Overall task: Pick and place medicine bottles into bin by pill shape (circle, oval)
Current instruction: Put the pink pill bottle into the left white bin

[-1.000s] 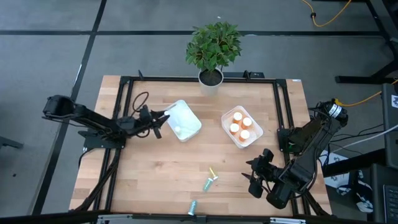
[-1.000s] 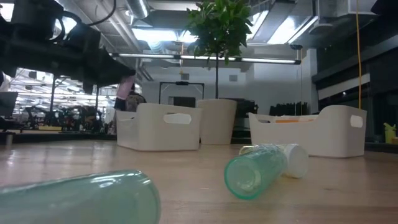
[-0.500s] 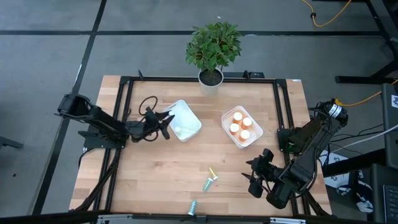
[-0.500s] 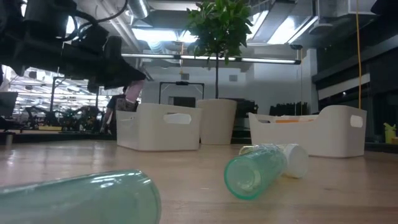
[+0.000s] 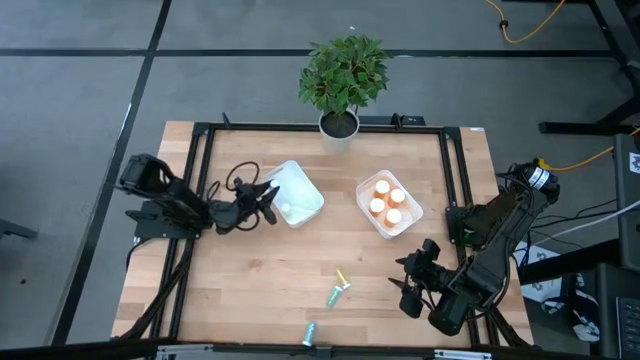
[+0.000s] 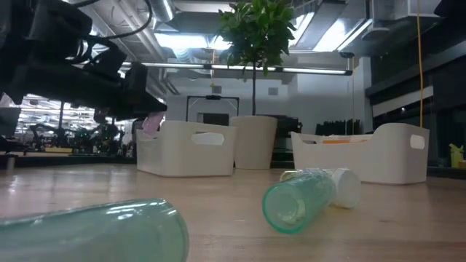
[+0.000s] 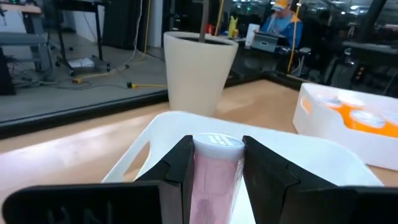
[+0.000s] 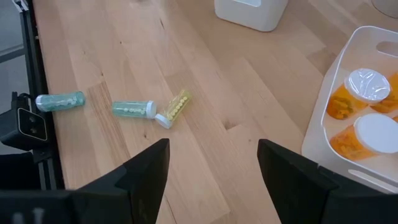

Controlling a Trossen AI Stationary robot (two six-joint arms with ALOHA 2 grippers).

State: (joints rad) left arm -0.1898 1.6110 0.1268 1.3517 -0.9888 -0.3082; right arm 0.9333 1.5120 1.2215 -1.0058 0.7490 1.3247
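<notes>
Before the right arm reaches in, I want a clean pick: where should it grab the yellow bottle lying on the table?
Grip the yellow bottle across its body, from above. It lies flat, its cap touching the cap of the teal bottle, so come down at the far, bare end. The right gripper is open and away from both bottles.

The high view looks straight down on the whole tabletop [image 5: 250, 290], both arms and the plant [image 5: 343, 73] at its far edge. The low view sits at tabletop height, very near a teal bottle [image 6: 306, 196], and faces level toward the plant and two white bins [image 6: 193, 148]. The left wrist view looks past its pincer [image 7: 216, 165] into one bin. The right wrist view looks down from higher up on the bottles also seen from above.
</notes>
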